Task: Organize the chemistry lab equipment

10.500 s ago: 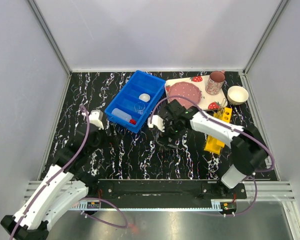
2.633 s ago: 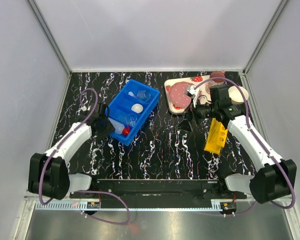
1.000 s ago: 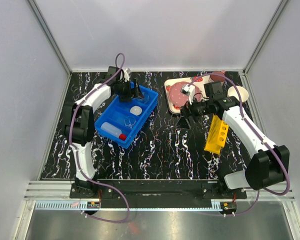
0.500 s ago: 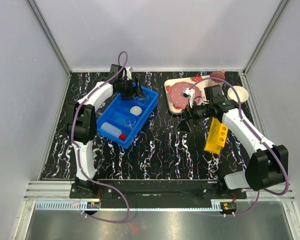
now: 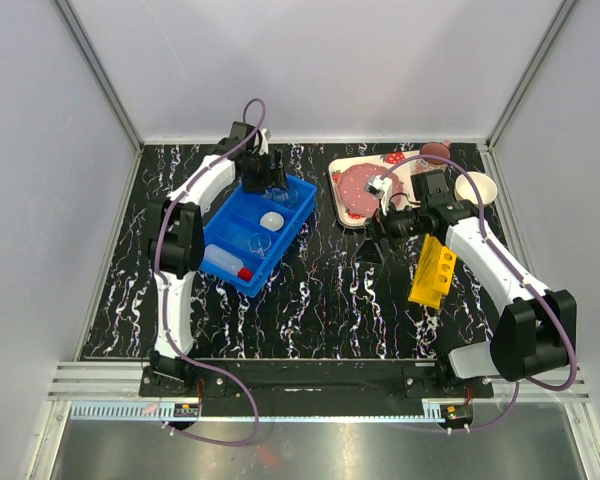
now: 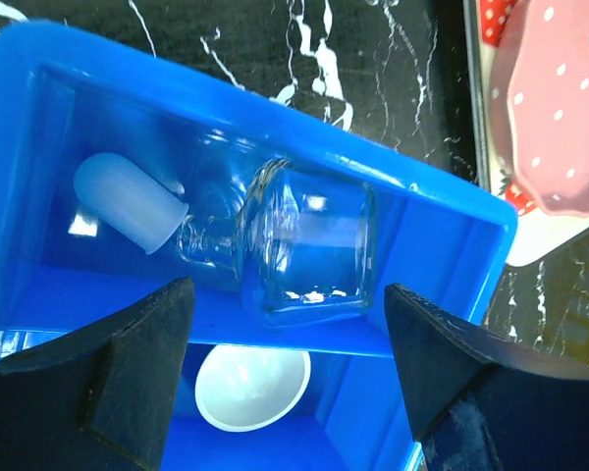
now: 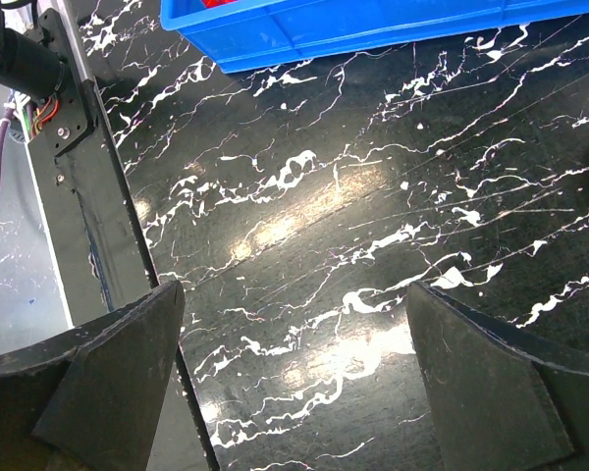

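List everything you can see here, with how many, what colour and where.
bin: 1, blue, left of centre
squeeze bottle: 1, translucent white, red nozzle, bin's near end
upright beaker: 1, clear glass, mid-bin
tipped beaker: 1, clear glass, on its side, bin's far compartment
frosted tube: 1, whitish, beside the tipped beaker
dish: 1, white, mid-bin
tray: 1, strawberry-print, far right
plate: 1, pink, on the tray
mug: 1, pink, tray's far corner
bowl: 1, cream, right of the tray
rack: 1, yellow, holed, right side
table: 1, black marbled
left claw: 1, black, open above the tipped beaker
right claw: 1, black, open above bare table
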You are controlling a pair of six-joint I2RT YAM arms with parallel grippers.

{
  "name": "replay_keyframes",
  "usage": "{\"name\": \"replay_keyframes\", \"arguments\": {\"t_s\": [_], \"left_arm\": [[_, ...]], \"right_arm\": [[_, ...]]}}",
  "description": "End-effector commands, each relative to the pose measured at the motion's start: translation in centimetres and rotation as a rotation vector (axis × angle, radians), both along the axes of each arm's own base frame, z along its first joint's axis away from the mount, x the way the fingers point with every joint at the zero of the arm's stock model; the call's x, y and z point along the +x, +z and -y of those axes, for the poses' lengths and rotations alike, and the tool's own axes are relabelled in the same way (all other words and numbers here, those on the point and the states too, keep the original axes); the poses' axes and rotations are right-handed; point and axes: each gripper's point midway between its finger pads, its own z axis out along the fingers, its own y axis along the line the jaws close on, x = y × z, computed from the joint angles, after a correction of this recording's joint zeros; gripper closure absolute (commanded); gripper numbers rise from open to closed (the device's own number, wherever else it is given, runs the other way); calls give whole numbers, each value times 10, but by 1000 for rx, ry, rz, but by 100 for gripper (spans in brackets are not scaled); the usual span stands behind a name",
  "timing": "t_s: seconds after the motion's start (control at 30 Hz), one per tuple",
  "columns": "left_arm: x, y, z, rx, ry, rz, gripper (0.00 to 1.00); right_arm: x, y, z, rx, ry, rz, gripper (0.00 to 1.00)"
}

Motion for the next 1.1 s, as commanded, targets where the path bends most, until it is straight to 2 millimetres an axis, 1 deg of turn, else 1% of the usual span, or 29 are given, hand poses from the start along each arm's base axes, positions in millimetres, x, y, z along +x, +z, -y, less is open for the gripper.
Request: {"name": "replay_keyframes", "arguments": {"t_s": [0.0,0.2,0.37,0.53,0.6,0.63,0.73,0.77,0.83,0.93,0.97,1.0,1.03,1.07], "left_arm": [[5,6,1,53,-21,36,20],[6,8,8,44,-36,40,23],[7,1,13,61,-48,27,28],[8,-3,12,104,-41,29,40],[8,-3,10,129,-40,31,42],[9,-4,9,147,-38,35,47],[10,-1,7,198,-36,54,53],[11,1,6,217,-43,66,57],[12,4,6,267,-46,94,59],[13,13,5,367,-60,155,65],[13,13,5,404,-81,171,68],[15,15,-1,460,-69,190,69],[12,16,5,488,-88,205,69],[13,17,4,532,-108,224,69]], "right_arm": [[2,8,-1,34,23,45,0],[3,7,0,33,20,44,0],[3,8,2,35,14,46,0],[4,8,2,35,11,44,0],[4,8,3,35,11,45,0],[4,8,3,36,11,47,0],[4,8,3,35,11,48,0],[4,8,3,34,10,46,0],[4,8,4,33,9,47,0],[5,9,4,34,8,53,0],[5,8,4,33,6,50,0],[5,9,5,34,4,51,0],[5,9,5,34,6,53,0],[5,9,4,35,8,50,0]]}}
